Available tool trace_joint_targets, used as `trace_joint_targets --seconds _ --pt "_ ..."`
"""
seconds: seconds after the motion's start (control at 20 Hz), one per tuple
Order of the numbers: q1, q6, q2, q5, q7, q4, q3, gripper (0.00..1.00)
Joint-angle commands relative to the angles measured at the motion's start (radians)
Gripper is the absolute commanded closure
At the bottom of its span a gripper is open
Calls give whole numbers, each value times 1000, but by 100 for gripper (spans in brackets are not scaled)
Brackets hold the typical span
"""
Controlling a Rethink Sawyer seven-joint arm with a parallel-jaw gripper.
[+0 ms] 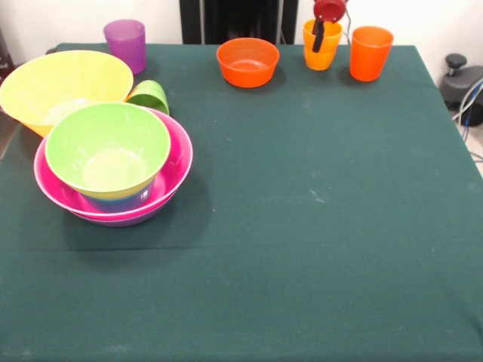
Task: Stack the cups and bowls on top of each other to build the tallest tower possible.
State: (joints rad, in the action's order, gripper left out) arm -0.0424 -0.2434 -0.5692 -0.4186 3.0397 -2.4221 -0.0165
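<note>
Four bowls sit nested in my tower [113,170] at left — six pieces wait. My gripper [324,30], upper right, holds the yellow-orange cup [321,47], one finger inside.

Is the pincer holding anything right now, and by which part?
The pincer reaches into the yellow-orange cup at its rim; whether it actually grips the wall cannot be told.

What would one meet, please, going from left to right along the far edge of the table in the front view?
Purple cup → orange bowl → yellow-orange cup, with the pincer at it → orange cup.
</note>
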Motion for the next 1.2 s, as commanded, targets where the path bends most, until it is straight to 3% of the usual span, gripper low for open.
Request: trace_joint_targets --seconds 0.05,0.25,0.3,0.85,1.05,1.2 --pt "-8 -47 93 -50 212 71 93 0" --pt "-4 -45 109 -46 205 78 97 0" --pt "-2 -28 107 -49 196 77 94 100" --pt "16 14 80 -52 167 84 86 100" --pt "-3 77 13 -73 124 78 25 100" --pt "-54 196 -55 -101 52 106 -82 100"
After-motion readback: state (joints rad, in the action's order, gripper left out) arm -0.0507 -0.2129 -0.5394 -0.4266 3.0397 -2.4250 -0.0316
